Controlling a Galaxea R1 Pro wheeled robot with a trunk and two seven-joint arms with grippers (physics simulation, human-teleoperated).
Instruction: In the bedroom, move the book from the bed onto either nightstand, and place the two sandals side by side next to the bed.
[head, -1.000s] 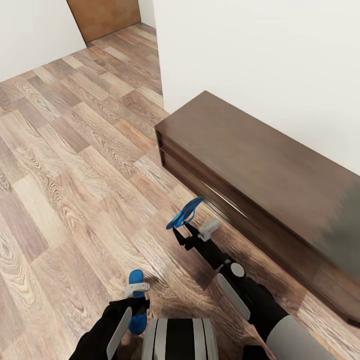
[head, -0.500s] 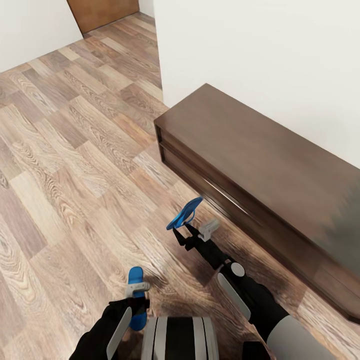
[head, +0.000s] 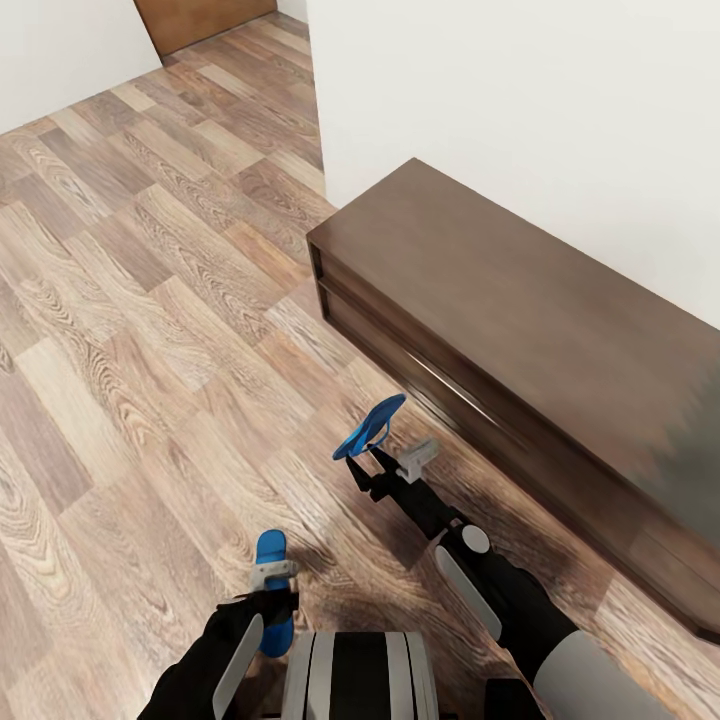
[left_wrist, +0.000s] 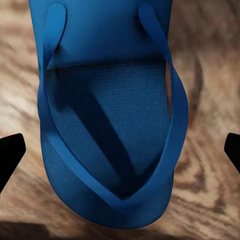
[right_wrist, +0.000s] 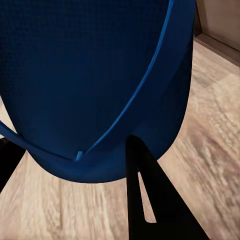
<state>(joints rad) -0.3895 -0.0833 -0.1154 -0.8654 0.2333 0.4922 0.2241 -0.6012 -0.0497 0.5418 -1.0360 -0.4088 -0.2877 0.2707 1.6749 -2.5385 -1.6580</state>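
Transit step: one blue sandal (head: 370, 426) is clamped in the right gripper (head: 362, 458), the other sandal (head: 272, 590) lies on the floor under the open left gripper (head: 272, 592); the bed must still be found.

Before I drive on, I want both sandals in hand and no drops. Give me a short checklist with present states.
1. Right pincer grips its bright blue flip-flop sandal: ok.
2. Left pincer holds the other blue flip-flop: not ok; it lies on the floor under the open pincer.
3. Long dark wooden cabinet apart from the right arm: ok, but close.
4. Light wood-plank floor ahead free of obstacles: ok.
5. Bed within sight: not ok.
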